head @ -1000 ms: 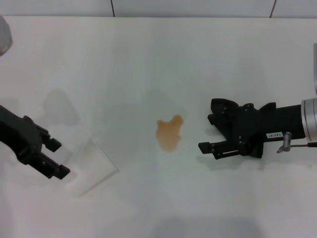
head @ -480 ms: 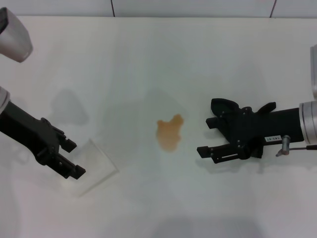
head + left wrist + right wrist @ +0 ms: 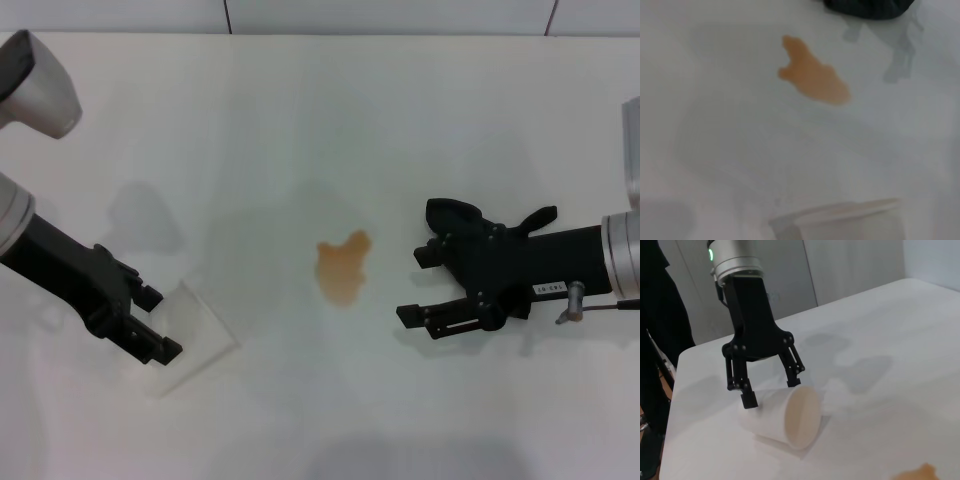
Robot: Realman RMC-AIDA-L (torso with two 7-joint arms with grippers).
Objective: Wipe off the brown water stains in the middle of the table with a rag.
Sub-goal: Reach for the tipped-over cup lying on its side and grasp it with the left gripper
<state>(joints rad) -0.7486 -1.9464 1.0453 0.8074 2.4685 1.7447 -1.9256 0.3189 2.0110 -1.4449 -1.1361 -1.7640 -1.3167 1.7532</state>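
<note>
The left gripper (image 3: 152,322) hangs low over the left part of the table (image 3: 300,120), its two black fingers (image 3: 749,399) spread apart and straddling the near end of a white translucent cup (image 3: 185,335) that lies tipped on its side; in the right wrist view the cup (image 3: 790,417) shows its open mouth turned away from that gripper, and the fingers stand on either side of its closed end without a clear grip on it. The brown water stains (image 3: 343,268) lie well off to that gripper's right, near the middle of the table, a thin lobed orange-brown puddle with bare white surface between it and the cup. In the left wrist view the puddle (image 3: 812,80) sits beyond the cup's pale rim (image 3: 840,215). The right gripper (image 3: 425,285) is on the far side of the stains from the left one, just beside them but not touching, its fingers parted and pointing toward the puddle with nothing between them. A black cloth lies on the tabletop under the right gripper. Soft grey shadows of both arms fall on the surface around the puddle.
</note>
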